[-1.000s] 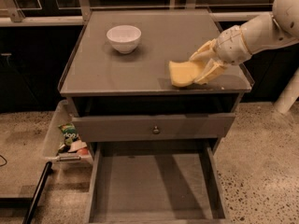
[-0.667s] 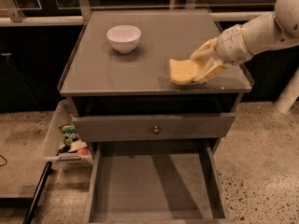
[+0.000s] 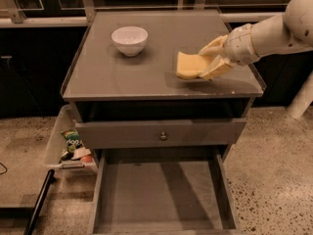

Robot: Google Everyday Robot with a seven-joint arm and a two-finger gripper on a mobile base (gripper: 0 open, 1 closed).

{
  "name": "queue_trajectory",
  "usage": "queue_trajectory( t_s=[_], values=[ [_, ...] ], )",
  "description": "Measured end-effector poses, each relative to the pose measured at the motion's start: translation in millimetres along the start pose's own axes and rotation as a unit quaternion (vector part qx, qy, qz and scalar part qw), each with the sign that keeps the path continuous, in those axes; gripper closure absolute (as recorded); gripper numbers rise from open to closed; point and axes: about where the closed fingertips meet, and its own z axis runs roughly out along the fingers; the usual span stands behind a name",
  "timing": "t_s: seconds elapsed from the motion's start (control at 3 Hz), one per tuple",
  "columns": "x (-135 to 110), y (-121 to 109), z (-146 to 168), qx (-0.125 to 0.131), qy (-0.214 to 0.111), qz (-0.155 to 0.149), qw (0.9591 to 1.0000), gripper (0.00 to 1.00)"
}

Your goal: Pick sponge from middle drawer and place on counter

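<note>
While the middle drawer [image 3: 161, 195] sits pulled out, the gripper [image 3: 208, 61] pinches the sponge [image 3: 187, 65] over the counter [image 3: 137, 77], right side, well apart from the white bowl [image 3: 129, 39].

My yellowish gripper [image 3: 209, 60], over the grey counter [image 3: 146, 80], is clasping the pale-yellow sponge [image 3: 188, 65]; the white bowl [image 3: 129, 39] and grey middle drawer [image 3: 161, 195] are showing no pattern.
</note>
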Motion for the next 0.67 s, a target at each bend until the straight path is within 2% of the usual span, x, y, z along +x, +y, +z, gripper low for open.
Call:
queue_trajectory(
  t_s=[0.67],
  values=[
    [16.3,-30.0,15.0,0.037,-0.018,0.055,0.9976,1.00]
  ],
)
